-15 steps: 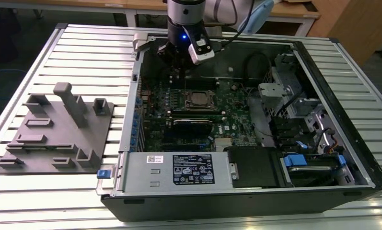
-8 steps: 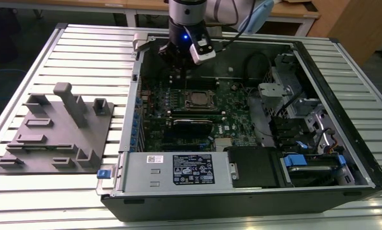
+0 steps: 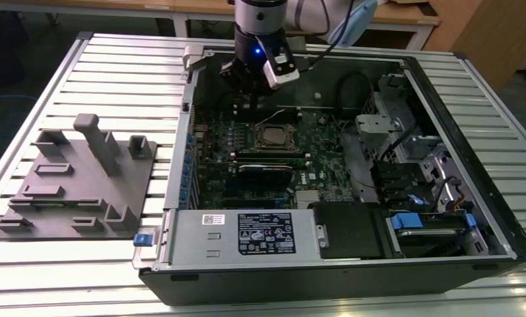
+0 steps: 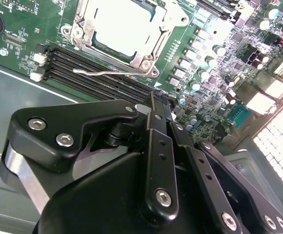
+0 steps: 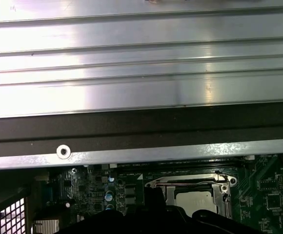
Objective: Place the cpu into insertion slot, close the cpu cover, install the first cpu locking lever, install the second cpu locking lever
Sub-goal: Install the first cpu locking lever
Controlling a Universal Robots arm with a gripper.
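The cpu [image 4: 123, 25] lies in the motherboard socket, its pale metal top showing through the window of the cpu cover [image 4: 81, 35], which lies flat around it. One thin wire locking lever [image 4: 102, 72] sticks out free along the socket's edge beside the memory slots. My gripper [image 4: 157, 100] hovers above the board a little off the socket, its black fingers shut together with nothing between them. In the exterior view the gripper [image 3: 243, 89] hangs over the back of the case, behind the socket [image 3: 276, 137]. The first wrist view shows the cpu [image 5: 192, 199] beyond the fingertips [image 5: 153, 194].
The open computer case [image 3: 474, 257] lies on a slatted metal table [image 3: 113, 72]. A labelled power supply box [image 3: 245, 232] sits at its front, drive cages and cables [image 3: 404, 145] at the exterior view's right. A grey fixture plate [image 3: 78, 185] stands at the left.
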